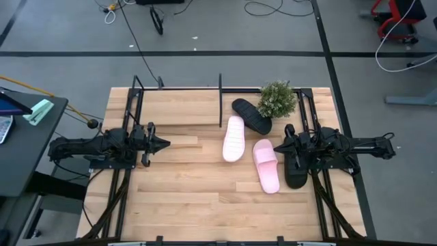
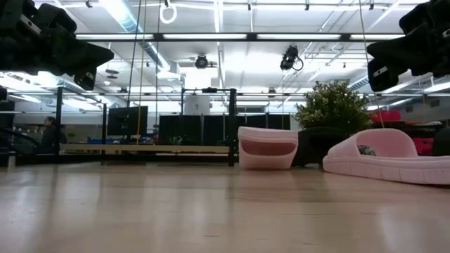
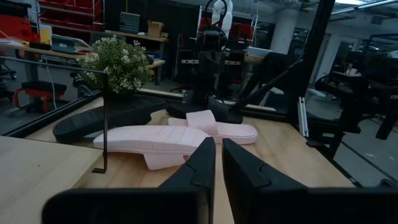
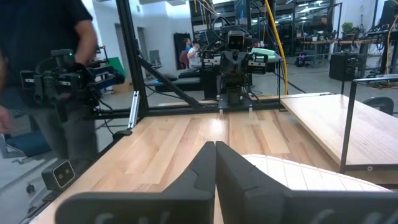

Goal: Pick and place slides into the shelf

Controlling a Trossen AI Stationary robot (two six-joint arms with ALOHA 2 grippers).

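Looking down from the high view, both arms hover over the wooden counter with nothing in their grip. The left tool sits at centre left of the frame, its fingers drawn to a narrow slit, as the left wrist view confirms. The right tool sits at centre right with its fingers pressed together.

Four slides lie in the right half of the frame. One pink slide rests sole-up near the centre, and a second pink slide lies just right of it, strap up. One black slide sits above them, partly hidden under the potted plant. The other black slide is largely covered by the right arm, so its exact lie is hard to make out.

The shelf runs along the top of the counter as thin black bars and holds no slides. In the low view the far black slide is only a dark shape below the plant.
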